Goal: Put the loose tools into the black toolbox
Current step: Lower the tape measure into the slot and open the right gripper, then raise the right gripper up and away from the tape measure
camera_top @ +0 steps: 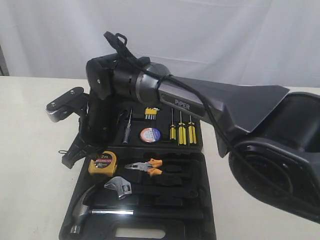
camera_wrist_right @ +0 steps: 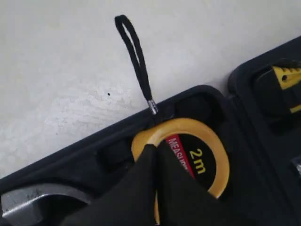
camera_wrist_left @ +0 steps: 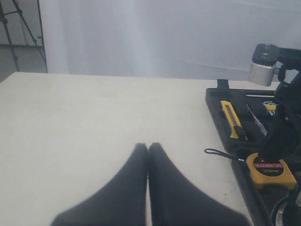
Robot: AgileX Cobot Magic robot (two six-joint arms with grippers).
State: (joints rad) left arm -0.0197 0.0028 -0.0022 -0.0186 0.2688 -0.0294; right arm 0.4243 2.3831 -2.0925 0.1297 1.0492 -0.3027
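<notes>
Case: You have the large black moulded-plastic toolbox [camera_top: 200, 215] lying open in two halves on the pale counter [camera_top: 30, 190]. It fills the lower centre of the exterior view, one half above the other in the frame.
Right hand: Your right hand [camera_wrist_right: 153, 149] is fully closed, its black fingers pressed tip to tip with nothing gripped between them. Its wrist view shows the tips overlapping the face of the tape measure; contact cannot be confirmed.
Left hand: Your left hand [camera_wrist_left: 148, 148] is likewise closed and empty. It is poised over bare counter, well apart from the case.
Tape measure: The round yellow tape measure with a red label [camera_top: 102, 164] sits in a recess at the left end of the lower half. Its black cord loop [camera_wrist_right: 136, 56] runs out over the case rim and lies on the counter.
Pliers: The orange-and-black-handled pliers [camera_top: 147, 167] lie in the lower half, just right of the tape measure, nose pointing toward it.
Tape roll: The dark tape roll with a purple-white label [camera_top: 150, 135] lies in the upper half, at the centre of the exterior view. It is between a thin grey tool [camera_top: 127, 127] and three yellow-handled screwdrivers [camera_top: 180, 132].
Utility knife: The yellow-and-black utility knife [camera_wrist_left: 231, 120] lies in a recess of the case close to its outer rim. Your right arm hides it in the exterior view.
Other contents: A steel claw hammer [camera_top: 85, 210] and a chrome adjustable wrench [camera_top: 120, 187] lie in the lower half, at the lower left of the exterior view.
</notes>
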